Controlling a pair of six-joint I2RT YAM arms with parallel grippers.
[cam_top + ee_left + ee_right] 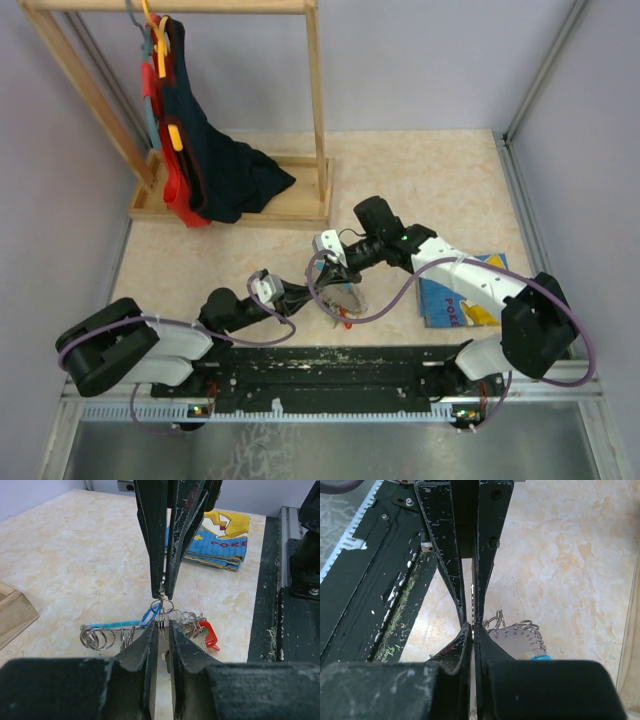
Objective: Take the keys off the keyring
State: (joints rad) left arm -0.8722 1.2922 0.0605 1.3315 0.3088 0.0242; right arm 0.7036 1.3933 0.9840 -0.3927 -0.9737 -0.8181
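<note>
The keyring (pixel 165 605) is held up above the beige table as a bunch of silvery rings (pixel 97 638) with a blue strap (pixel 125 624). Its keys (pixel 192 630) are fanned beside it, one red-headed (pixel 209 633). My right gripper (pixel 162 594) comes down from above, shut on a thin ring of the keyring. Opposite it, my left gripper (pixel 161 626) has its jaws a narrow gap apart around a ring and a silvery key edge. In the right wrist view my right gripper (pixel 473 626) is pinched tight, beside a grey disc edged with small wire rings. From above, both grippers (pixel 305 293) (pixel 337 287) meet over the keys (pixel 347 312).
A blue and yellow cloth (pixel 455 297) (pixel 220 537) lies on the table to the right of the keys. A wooden clothes rack (pixel 230 205) with hanging garments stands at the back left. The black base rail (pixel 330 365) runs along the near edge.
</note>
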